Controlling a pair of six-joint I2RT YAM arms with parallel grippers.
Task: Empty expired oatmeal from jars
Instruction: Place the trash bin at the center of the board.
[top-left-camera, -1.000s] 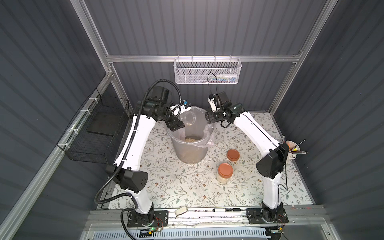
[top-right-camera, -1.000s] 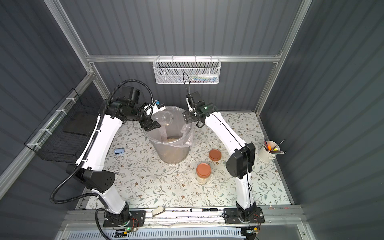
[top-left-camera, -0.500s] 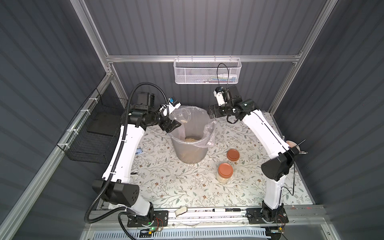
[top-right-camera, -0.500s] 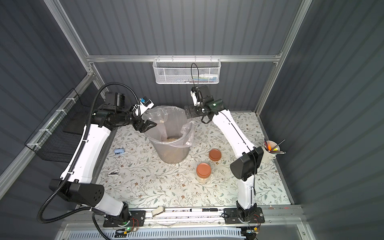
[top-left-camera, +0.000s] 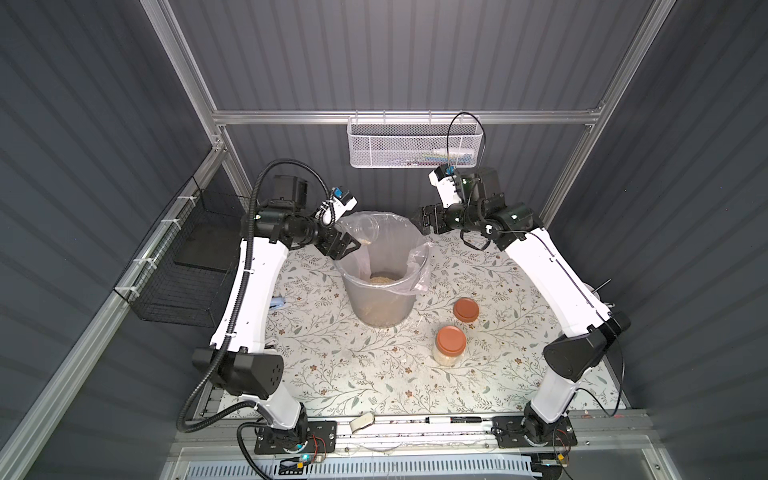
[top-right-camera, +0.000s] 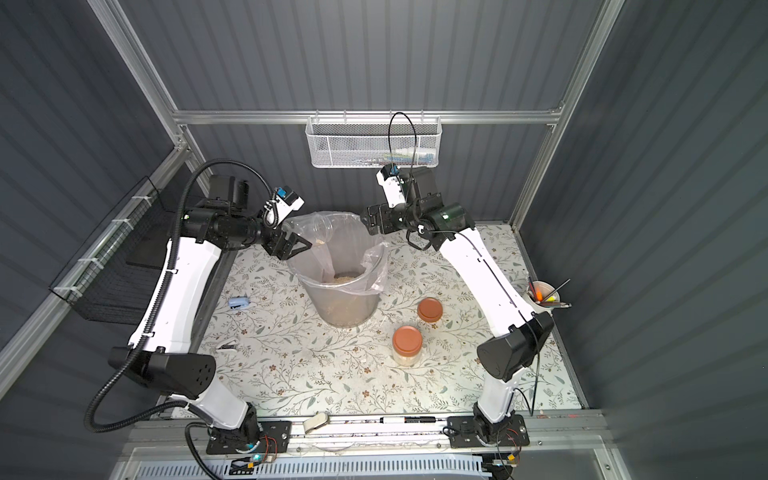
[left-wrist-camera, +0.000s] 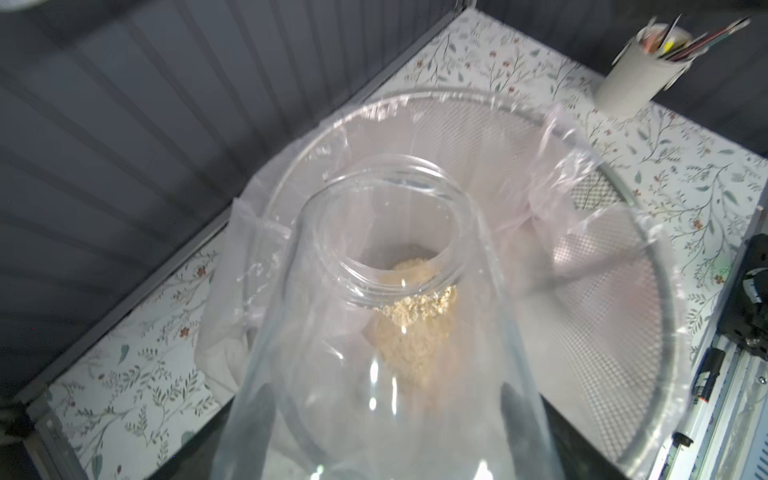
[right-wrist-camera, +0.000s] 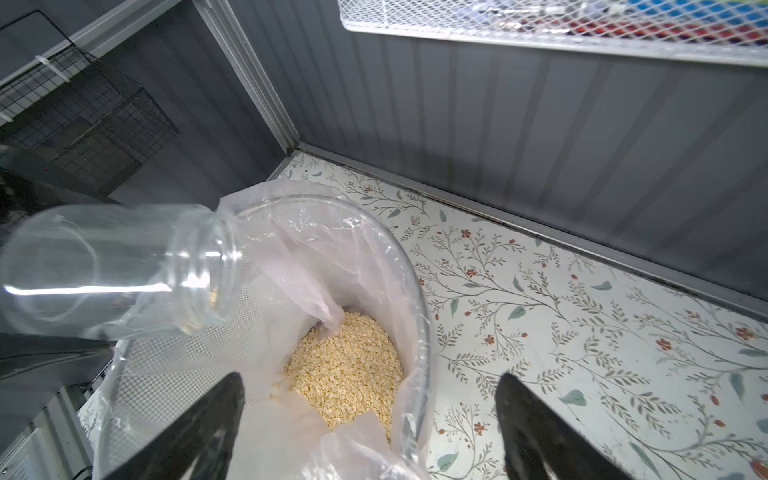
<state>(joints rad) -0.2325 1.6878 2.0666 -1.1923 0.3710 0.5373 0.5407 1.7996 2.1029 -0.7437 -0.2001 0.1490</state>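
My left gripper (top-left-camera: 345, 245) is shut on a clear lidless jar (top-left-camera: 365, 230), tilted with its mouth over the bin's far left rim. In the left wrist view a little oatmeal (left-wrist-camera: 415, 309) lies at the neck of the jar (left-wrist-camera: 386, 257), and dark fingers (left-wrist-camera: 266, 415) show through the glass. More oatmeal (right-wrist-camera: 349, 370) lies in the bottom of the lined grey bin (top-left-camera: 420, 272). My right gripper (top-left-camera: 420, 220) hangs open and empty above the bin's far right rim, with its fingers (right-wrist-camera: 216, 415) wide apart. A second jar (top-left-camera: 450, 345) stands lidded on the table, oatmeal inside. A loose orange lid (top-left-camera: 466, 309) lies behind it.
A white cup of pens (top-right-camera: 542, 297) stands at the table's right edge. A white mesh basket (top-left-camera: 415, 145) hangs on the back wall and a black wire basket (top-left-camera: 183, 266) on the left wall. A small blue object (top-right-camera: 239, 302) lies left of the bin. A marker (top-left-camera: 440, 420) rests on the front rail.
My left arm has swung out to the left, still holding the jar over the bin's rim. My right arm has drawn back to the right and risen a little from the bin.
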